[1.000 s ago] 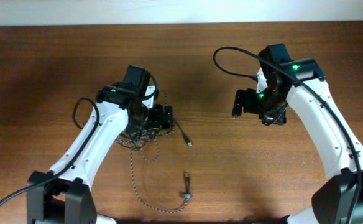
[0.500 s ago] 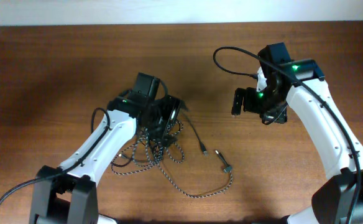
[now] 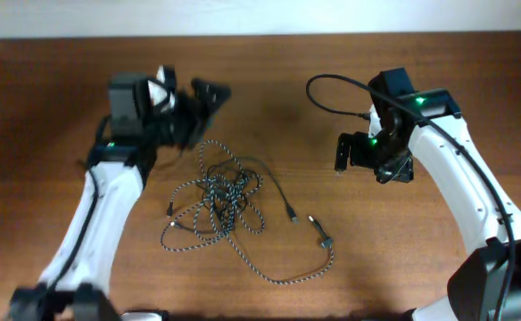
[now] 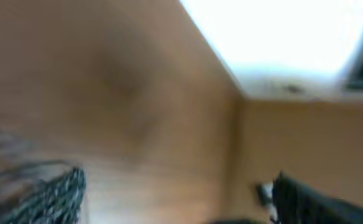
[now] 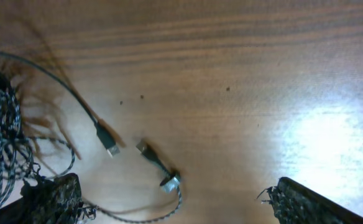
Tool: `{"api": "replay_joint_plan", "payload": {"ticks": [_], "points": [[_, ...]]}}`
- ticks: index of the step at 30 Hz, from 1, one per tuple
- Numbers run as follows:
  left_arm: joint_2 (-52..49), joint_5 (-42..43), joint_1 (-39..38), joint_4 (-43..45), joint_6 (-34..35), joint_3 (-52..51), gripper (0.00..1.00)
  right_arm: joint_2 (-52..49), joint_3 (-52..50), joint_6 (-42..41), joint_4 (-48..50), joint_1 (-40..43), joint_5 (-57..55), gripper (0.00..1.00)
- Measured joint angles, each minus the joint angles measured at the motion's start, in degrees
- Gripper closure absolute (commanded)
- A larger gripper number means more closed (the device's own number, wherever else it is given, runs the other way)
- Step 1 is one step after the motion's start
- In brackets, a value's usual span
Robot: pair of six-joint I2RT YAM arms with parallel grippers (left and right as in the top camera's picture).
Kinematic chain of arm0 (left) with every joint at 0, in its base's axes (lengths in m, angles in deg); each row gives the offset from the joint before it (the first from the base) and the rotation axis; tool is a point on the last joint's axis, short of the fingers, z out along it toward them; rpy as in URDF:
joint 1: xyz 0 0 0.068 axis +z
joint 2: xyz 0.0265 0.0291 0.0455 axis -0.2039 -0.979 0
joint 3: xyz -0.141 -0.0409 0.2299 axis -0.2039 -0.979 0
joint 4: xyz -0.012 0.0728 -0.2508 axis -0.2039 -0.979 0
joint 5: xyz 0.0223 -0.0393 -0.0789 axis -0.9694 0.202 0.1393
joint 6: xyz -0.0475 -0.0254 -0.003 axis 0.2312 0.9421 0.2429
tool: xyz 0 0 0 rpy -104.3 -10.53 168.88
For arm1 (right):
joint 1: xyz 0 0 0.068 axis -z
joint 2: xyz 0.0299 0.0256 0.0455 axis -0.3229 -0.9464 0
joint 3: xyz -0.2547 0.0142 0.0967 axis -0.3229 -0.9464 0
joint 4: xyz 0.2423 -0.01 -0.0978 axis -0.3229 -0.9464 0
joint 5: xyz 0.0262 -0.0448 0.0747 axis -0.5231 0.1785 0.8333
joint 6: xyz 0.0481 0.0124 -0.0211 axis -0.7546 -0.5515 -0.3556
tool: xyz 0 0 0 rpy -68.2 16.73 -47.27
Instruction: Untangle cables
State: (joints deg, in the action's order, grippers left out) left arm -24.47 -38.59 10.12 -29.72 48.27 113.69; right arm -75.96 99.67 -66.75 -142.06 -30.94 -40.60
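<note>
My left arm has swung up and back from the wooden table (image 3: 55, 89), and my left claw (image 3: 198, 94) gapes empty. My right claw (image 3: 343, 153) stays spread wide, hovering. Between them the speckled cable (image 3: 283, 280) and thin black cable (image 3: 277, 189) lie tangled, unheld.

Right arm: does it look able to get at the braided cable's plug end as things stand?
Probably yes. The right gripper is open, and the braided plug lies on bare table, clear of the tangle. The black cable's plug lies close beside it, so aim carefully.
</note>
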Motion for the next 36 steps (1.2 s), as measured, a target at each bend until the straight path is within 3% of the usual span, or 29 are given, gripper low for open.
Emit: {"api": "replay_joint_plan", "payload": {"ticks": [3, 5, 8, 10, 13, 15, 17, 21, 22, 23, 24, 28, 30, 33, 36], "points": [[13.3, -23.5, -0.6, -26.6, -13.2, 2.4, 0.01, 0.0, -0.2, 0.0, 1.1, 0.0, -0.5, 0.01], [19.6, -30.3, -1.0, -34.6, -16.5, 2.9, 0.01, 0.0, -0.2, 0.0, 1.4, 0.0, -0.8, 0.01], [33.1, -35.5, -8.3, -44.1, -17.7, 3.2, 0.01, 0.0, -0.2, 1.0, 0.0, 2.0, -1.4, 0.01], [33.5, -41.4, -16.3, -49.1, -13.3, 3.4, 0.01, 0.0, -0.2, 1.1, -1.1, 7.0, -0.7, 0.01], [24.5, -52.2, -35.2, -46.5, -3.4, 3.2, 0.01, 0.0, -0.2, 1.1, -3.2, 15.0, 1.0, 0.01], [15.6, -57.1, -42.2, -41.8, 1.7, 3.4, 0.01, 0.0, -0.2, 1.1, -4.3, 17.3, 1.5, 0.01], [-1.0, -62.8, -45.7, -37.0, 4.4, 3.4, 0.01, 0.0, -0.2, 1.1, -4.4, 18.4, 1.5, 0.01], [-26.4, -76.4, -45.4, -36.0, 8.1, 3.1, 0.04, 0.0, -0.2, 1.1, -4.4, 18.4, 1.7, 0.01], [-28.0, -78.8, -44.7, -36.0, 9.0, 3.1, 0.67, 0.0, -0.2, 1.1, -4.4, 18.4, 1.7, 0.01], [-28.2, -80.5, -43.9, -36.0, 9.7, 3.1, 1.0, 0.0, -0.2, 1.1, -4.4, 18.4, 1.7, 0.01], [-28.2, -81.7, -43.4, -36.0, 10.3, 3.1, 1.0, 0.0, -0.2, 1.1, -4.4, 18.4, 1.7, 0.01], [-24.4, -82.5, -43.0, -42.3, 10.6, 9.0, 1.0, 0.0, -0.2, 1.1, -4.0, 18.4, 1.7, 0.01], [-6.3, -80.1, -40.5, -41.4, 10.5, 14.7, 1.0, 0.0, -0.2, 1.1, -3.9, 18.4, 1.7, 0.01], [12.3, -63.8, -26.5, -41.0, 8.5, 15.0, 1.0, 0.0, -0.2, 4.0, -4.8, 18.4, 6.3, 0.01], [12.8, -36.1, -14.0, -30.5, -5.4, 13.0, 1.0, 0.0, -0.2, 14.8, -7.4, 18.4, 18.0, 0.01]]}}
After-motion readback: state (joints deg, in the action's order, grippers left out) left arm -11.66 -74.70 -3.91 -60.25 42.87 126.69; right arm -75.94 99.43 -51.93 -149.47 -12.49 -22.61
